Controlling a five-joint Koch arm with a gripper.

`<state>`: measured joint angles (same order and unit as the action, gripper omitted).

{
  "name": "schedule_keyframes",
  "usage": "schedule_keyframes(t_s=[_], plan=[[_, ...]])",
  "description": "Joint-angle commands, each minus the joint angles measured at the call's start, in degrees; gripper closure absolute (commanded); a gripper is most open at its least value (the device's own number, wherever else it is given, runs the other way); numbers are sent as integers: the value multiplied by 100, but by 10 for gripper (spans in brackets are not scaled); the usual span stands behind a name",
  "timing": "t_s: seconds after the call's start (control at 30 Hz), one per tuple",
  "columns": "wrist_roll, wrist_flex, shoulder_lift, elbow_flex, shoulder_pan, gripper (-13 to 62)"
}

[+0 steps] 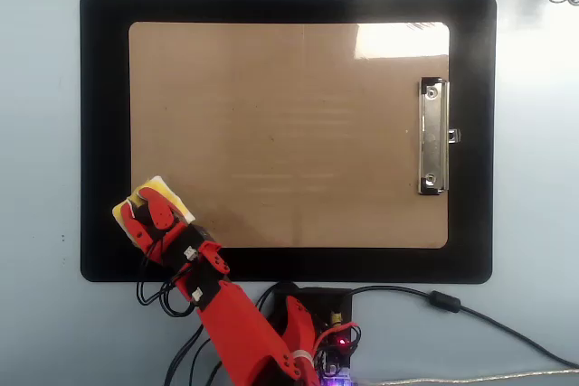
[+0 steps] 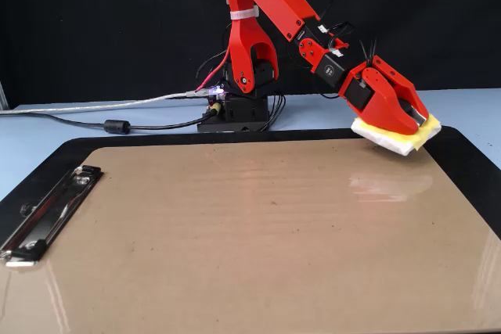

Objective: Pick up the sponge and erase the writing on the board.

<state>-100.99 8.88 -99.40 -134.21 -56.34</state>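
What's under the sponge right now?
The sponge, gripped by the gripper, sits over the board's lower-left corner in the overhead view. Whatever lies directly beneath it is covered; no writing shows elsewhere.

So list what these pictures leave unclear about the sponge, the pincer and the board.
- Sponge knob: hidden under the pincer in the overhead view and the fixed view.
- Board's lower left corner: covered by sponge and pincer in the overhead view, so any marks there are unseen.
- Sponge resting or lifted: the fixed view suggests raised, not certain.
- Arm base: cut by the overhead view's bottom edge.

Sponge (image 1: 156,198) in hand (image 1: 136,214) over board's (image 1: 289,133) lower-left corner, overhead view
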Motion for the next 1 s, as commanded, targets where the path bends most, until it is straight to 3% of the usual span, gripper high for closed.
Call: schedule_keyframes(t_s=[0.0, 0.03, 0.2, 0.33, 0.47, 0.53, 0.8, 0.97], plan=[[-18, 229, -114, 202, -202, 253], [62, 220, -105, 211, -352, 176], [70, -826, -659, 387, -439, 162], [62, -4491, -1837, 1635, -229, 162], [229, -8666, -2013, 3437, 1441, 158], [404, -9562, -2021, 3410, 2329, 157], [1978, -9369, -2171, 1371, 4438, 157], [2057, -9035, -3542, -448, 4834, 157]])
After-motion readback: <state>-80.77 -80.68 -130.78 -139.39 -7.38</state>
